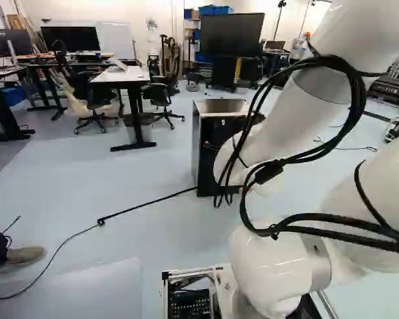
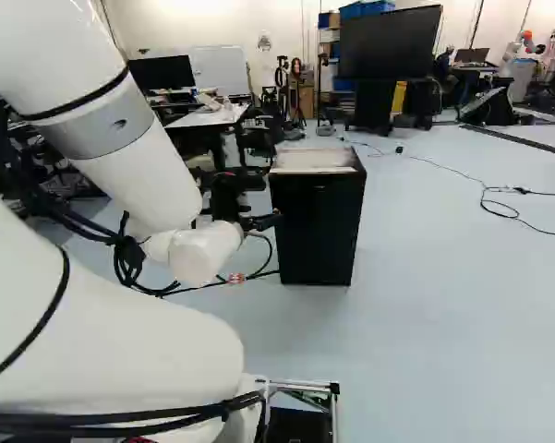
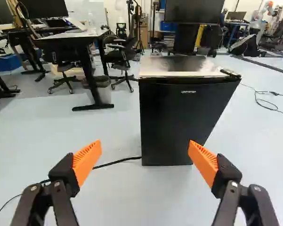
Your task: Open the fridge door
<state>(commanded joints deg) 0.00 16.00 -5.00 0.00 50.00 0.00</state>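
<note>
In the right base view the black gripper (image 2: 249, 220) appears beside the near left edge of the fridge (image 2: 319, 226); whether they touch is hard to tell there. Seen from the wrist, the gripper (image 3: 145, 154) has its orange-padded fingers wide apart with nothing between them, and the small black fridge (image 3: 172, 127) stands upright on the floor ahead. Its front door (image 3: 186, 106) is closed flat under a pale, shiny top (image 3: 179, 66), with a small hinge piece (image 3: 230, 73) at one top corner. The arm partly covers the fridge (image 1: 207, 156) in the left base view.
A black cable (image 3: 117, 162) runs over the floor to the fridge's base. Behind stand a desk (image 1: 123, 76), office chairs (image 3: 122, 61), a bin (image 3: 101, 89) and a large screen (image 2: 388, 44). A person's shoe (image 1: 20, 258) shows at the left base view's left edge.
</note>
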